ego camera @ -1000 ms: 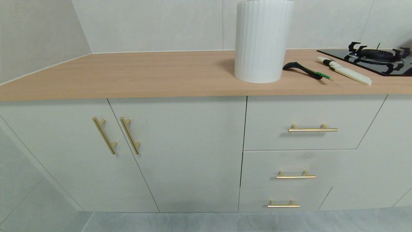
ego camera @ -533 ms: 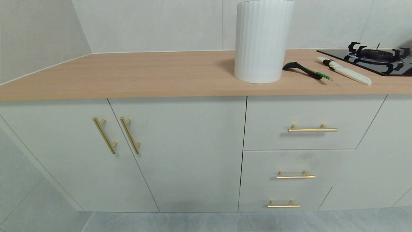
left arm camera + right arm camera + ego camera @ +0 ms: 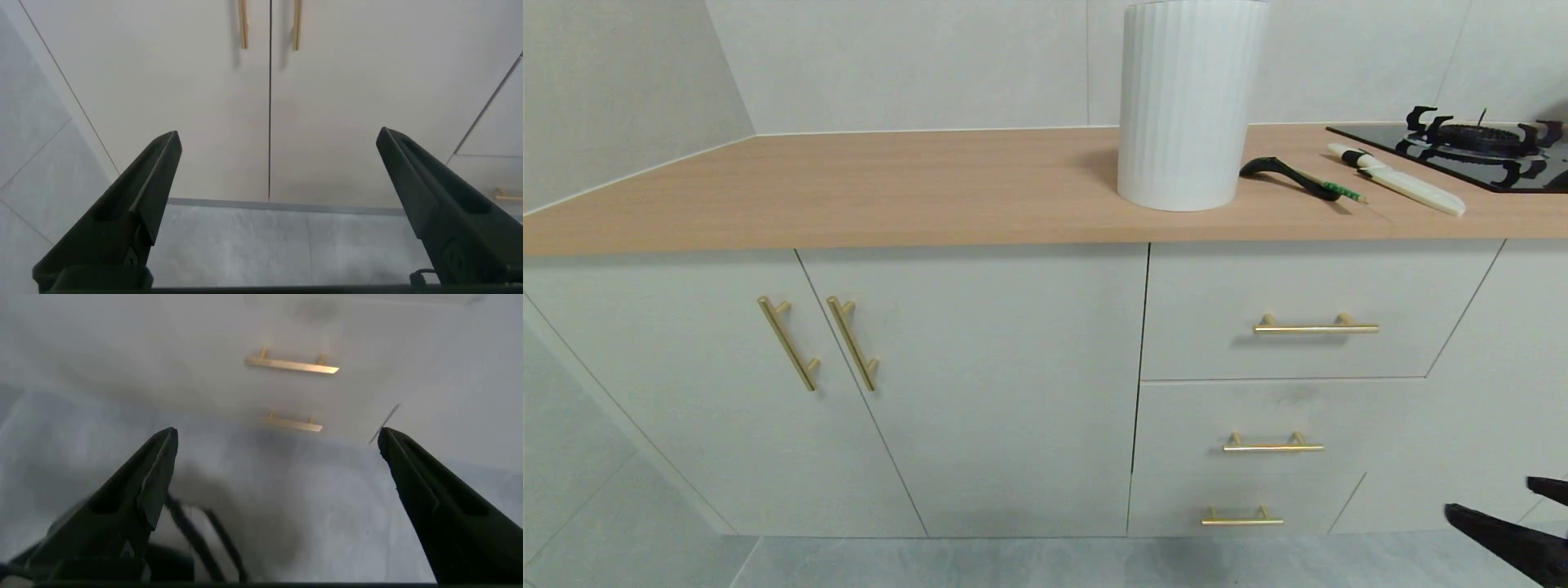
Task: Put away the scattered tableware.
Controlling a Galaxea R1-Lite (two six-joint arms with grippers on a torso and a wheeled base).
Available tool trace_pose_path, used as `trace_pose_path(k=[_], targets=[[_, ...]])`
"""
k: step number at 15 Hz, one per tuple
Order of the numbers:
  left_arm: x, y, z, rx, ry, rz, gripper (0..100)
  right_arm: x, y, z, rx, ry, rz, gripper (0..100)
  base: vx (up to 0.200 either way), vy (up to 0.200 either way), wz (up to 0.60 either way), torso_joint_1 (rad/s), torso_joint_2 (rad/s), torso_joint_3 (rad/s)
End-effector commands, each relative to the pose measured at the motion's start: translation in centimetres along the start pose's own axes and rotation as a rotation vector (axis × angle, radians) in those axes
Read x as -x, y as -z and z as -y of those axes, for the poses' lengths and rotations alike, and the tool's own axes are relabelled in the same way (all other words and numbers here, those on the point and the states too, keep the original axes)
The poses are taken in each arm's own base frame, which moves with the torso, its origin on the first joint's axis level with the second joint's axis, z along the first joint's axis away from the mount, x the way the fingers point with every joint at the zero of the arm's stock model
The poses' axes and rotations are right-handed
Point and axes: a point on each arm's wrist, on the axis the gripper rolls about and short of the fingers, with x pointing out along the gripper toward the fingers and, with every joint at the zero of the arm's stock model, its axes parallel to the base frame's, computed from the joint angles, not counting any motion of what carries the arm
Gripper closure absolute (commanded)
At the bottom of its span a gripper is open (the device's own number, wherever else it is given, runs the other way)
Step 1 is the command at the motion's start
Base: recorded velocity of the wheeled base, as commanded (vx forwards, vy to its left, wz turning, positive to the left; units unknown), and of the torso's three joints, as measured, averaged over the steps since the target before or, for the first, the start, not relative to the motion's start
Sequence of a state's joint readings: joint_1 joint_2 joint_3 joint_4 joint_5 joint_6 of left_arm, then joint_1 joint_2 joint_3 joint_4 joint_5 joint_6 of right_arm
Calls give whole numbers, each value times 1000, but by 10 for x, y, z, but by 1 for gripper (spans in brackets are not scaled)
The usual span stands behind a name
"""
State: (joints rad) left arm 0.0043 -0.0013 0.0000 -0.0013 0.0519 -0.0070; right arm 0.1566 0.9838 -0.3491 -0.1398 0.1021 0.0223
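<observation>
L end effector (image 3: 278, 139) sits low, facing the cabinet doors (image 3: 368, 106), fingers spread wide w/ the gold door handles (image 3: 242, 23) showing beyond. R end effector (image 3: 276, 441) is also spread, gripping nothing, down by the lower drawer handles (image 3: 292, 366) w/ the floor (image 3: 327, 514) below; in the head view I see it at bottom right. Tableware is up on the tabletop (image 3: 890, 184). The black utensil (image 3: 1294, 173) w/ green-tipped handle lies just right of the white ribbed container (image 3: 1186, 106). The white knife (image 3: 1401, 181) is beside it, btwn utensil and stove (image 3: 1478, 147). Both pieces are well apart from either end effector.
</observation>
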Motion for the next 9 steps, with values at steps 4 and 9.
trace_pose_path(k=[4, 9], targets=[[0, 0, 0, 1, -1, -1, 0, -161, 5, 4, 7, -9, -230, 0, 0, 0, 0, 0, 0, 0], [0, 0, 0, 1, -1, -1, 0, -209, 27, 18, -7, 126, -184, 0, 0, 0, 0, 0, 0, 0]])
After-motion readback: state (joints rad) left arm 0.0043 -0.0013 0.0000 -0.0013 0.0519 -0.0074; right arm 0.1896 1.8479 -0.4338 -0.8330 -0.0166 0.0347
